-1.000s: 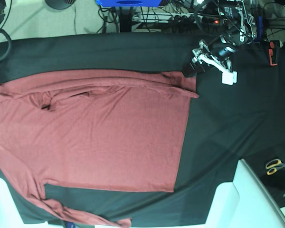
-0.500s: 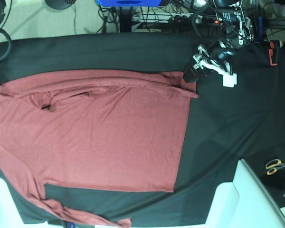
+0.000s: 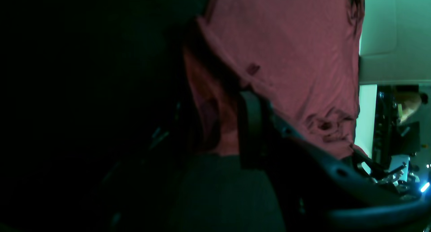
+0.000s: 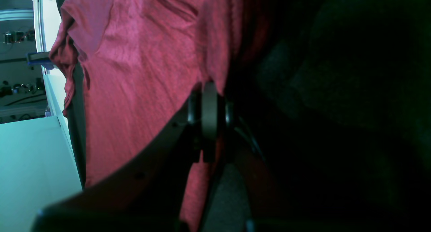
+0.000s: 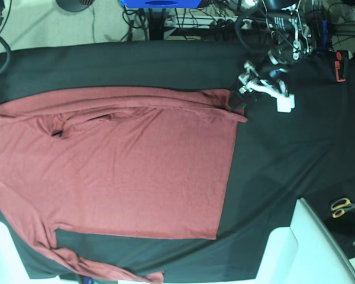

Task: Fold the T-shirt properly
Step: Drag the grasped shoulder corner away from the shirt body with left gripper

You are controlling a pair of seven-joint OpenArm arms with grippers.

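Shirt (image 5: 118,165): maroon, spread flat on the black cloth (image 5: 272,160), filling the base view's left and middle; top edge folded over in a long band; a sleeve trails along the bottom edge
Left gripper (image 5: 235,100): at the shirt's top right corner; left wrist view shows a dark finger (image 3: 251,127) against the hem, fabric beside it; whether it pinches the cloth, cannot tell
Right gripper (image 4: 208,121): jaws closed on a fold of shirt
Scissors (image 5: 345,206): far right, well apart
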